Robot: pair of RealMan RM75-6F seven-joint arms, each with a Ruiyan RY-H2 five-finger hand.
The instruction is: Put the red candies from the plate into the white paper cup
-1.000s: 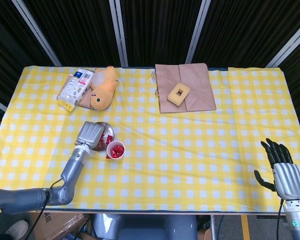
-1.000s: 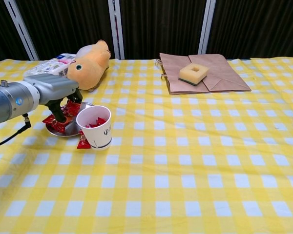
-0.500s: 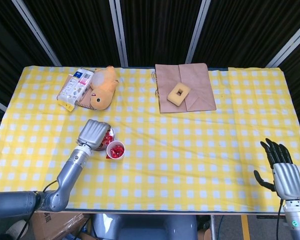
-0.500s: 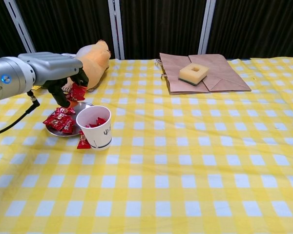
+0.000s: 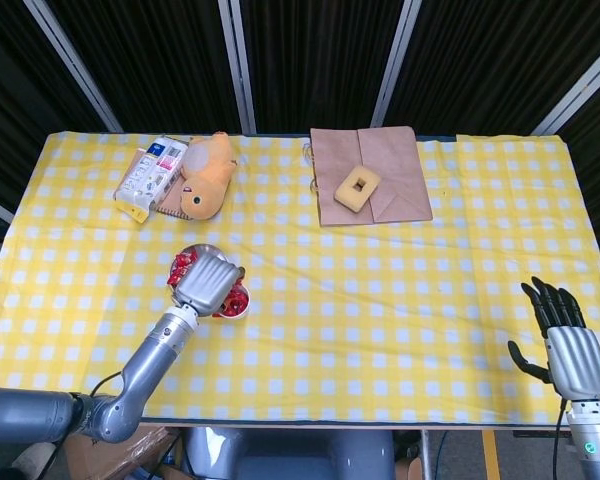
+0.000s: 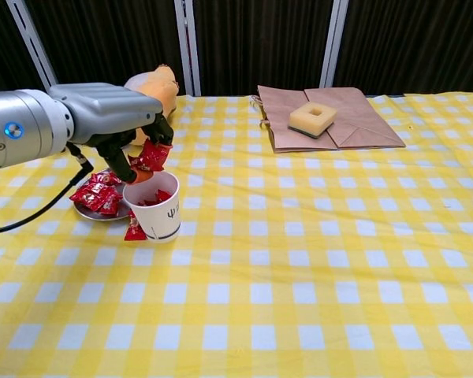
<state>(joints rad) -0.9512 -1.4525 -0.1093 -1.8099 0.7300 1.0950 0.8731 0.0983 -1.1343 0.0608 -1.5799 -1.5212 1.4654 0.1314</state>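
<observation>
**Over the cup, a candy in the left hand**

Above the white paper cup (image 6: pixel 155 207), the left hand (image 6: pixel 114 118) hangs with its fingers curled down around a red candy (image 6: pixel 152 156), pinched just over the cup's open mouth. From the head view that hand (image 5: pixel 206 281) covers only the cup's upper left part, and much of the red contents shows at its right edge. More red candies (image 6: pixel 153 198) already lie inside the cup. Just behind and to the left of the hand sits the plate (image 6: pixel 87 211), with a heap of wrapped red candies (image 6: pixel 96 191) on it. One stray candy (image 6: pixel 134 229) lies on the desk (image 6: pixel 299 268), against the cup's foot, below the hand.

Beyond the hand, near the desk's far edge, an orange plush toy (image 5: pixel 207 175) lies beside a printed packet (image 5: pixel 150 177). Further to the right of the hand, a brown paper bag (image 5: pixel 375 175) lies flat, carrying a yellow sponge (image 5: pixel 357 187) with a square hole through it.

Well apart, at the near right corner of the head view, the right hand (image 5: pixel 570 345) is held open, dark fingers spread and holding nothing.
</observation>
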